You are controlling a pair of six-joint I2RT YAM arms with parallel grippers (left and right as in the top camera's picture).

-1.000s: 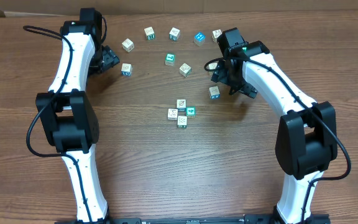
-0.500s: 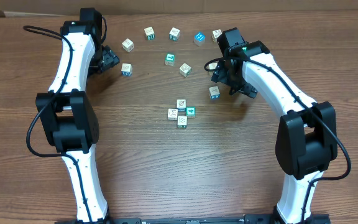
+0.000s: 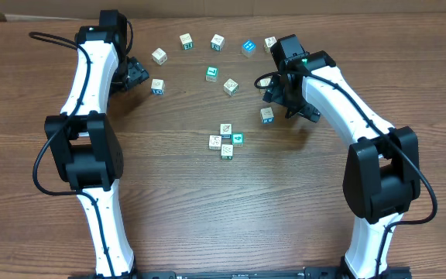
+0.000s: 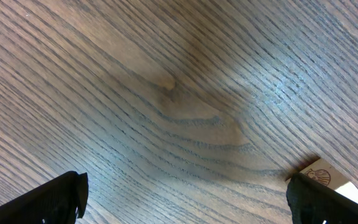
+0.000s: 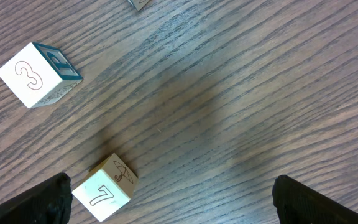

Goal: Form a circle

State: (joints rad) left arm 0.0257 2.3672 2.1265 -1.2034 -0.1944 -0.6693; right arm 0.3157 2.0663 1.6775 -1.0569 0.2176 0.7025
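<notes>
The right claw (image 5: 179,200) hangs wide open over bare table (image 5: 229,93), gripping nothing. A cube marked 7 (image 5: 107,190) sits just beside one of its fingertips, and a cube marked 3 (image 5: 37,73) lies further out on that same side. The left claw (image 4: 194,200) is likewise spread open and empty, with one cube (image 4: 327,178) just beside a fingertip. Between the two claws, two more cubes (image 3: 212,74) lie loose. Beyond them, away from the arm bases, the circle (image 3: 217,42) is only an arc of five cubes. Back toward the bases, a clump of four (image 3: 226,140) sits bunched together. I judge the job under half done: the near side of the ring is missing, and the loose cubes and the clump need spacing out.
</notes>
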